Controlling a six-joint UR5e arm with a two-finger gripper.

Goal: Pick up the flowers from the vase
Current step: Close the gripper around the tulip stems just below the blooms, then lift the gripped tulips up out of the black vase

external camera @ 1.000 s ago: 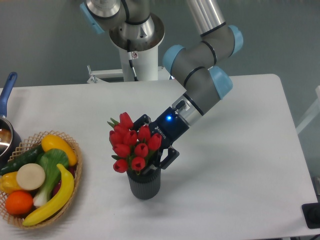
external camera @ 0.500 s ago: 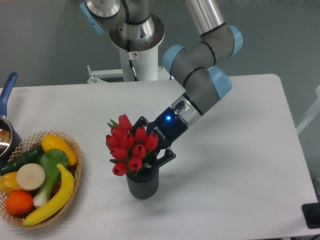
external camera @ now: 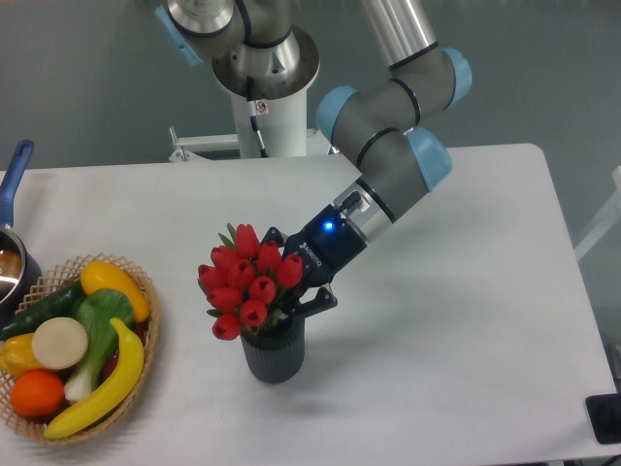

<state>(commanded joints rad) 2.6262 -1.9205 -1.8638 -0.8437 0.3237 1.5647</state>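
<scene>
Item: flowers [external camera: 243, 283], a tight bunch of red closed tulip buds with some green leaf, standing in the vase [external camera: 273, 351], heads leaning left. Item: vase, short, dark grey, ribbed, upright on the white counter [external camera: 466, 320] near its middle, toward the near edge. Item: gripper [external camera: 291, 291], black with a blue light, reaching down-left from the arm [external camera: 388, 146] at the right side of the bunch; its fingers are at the stems just above the vase rim, clenched around the bunch as far as can be seen, the contact itself masked by the buds. Item: wicker basket [external camera: 146, 330] at the near left, holding fruit and vegetables. Item: blue-handled pot [external camera: 12, 184] at the left edge, partly cut off.
</scene>
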